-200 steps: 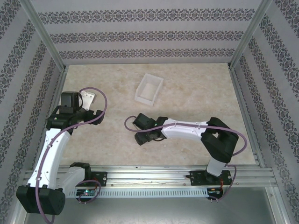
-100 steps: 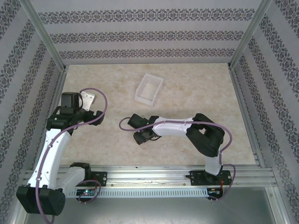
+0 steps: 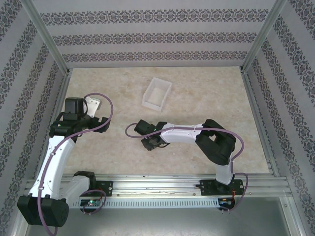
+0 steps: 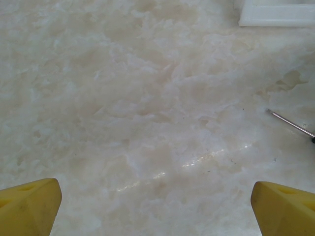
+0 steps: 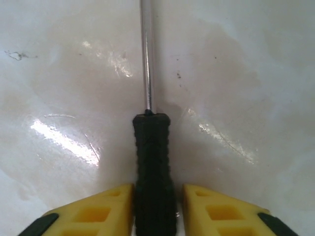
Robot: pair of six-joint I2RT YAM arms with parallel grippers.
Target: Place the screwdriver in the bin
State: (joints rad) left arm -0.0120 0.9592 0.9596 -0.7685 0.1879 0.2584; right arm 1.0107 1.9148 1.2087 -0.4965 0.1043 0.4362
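Black screwdriver [image 5: 151,147] gripped by right hand [image 5: 157,191]

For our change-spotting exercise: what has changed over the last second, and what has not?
The right arm folded its elbow leftward, drawing its pincer slightly left; it now hugs the screwdriver handle. The left arm and bin stayed put.

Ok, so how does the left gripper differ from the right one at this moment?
The left gripper has its fingers spread wide over bare table; the right gripper has its fingers drawn in on both sides of the screwdriver, at its black handle. The left gripper sits toward the table's left side, apart from the screwdriver; the right gripper is mid-table, on it. Both have yellow fingers, and both are short of the bin.
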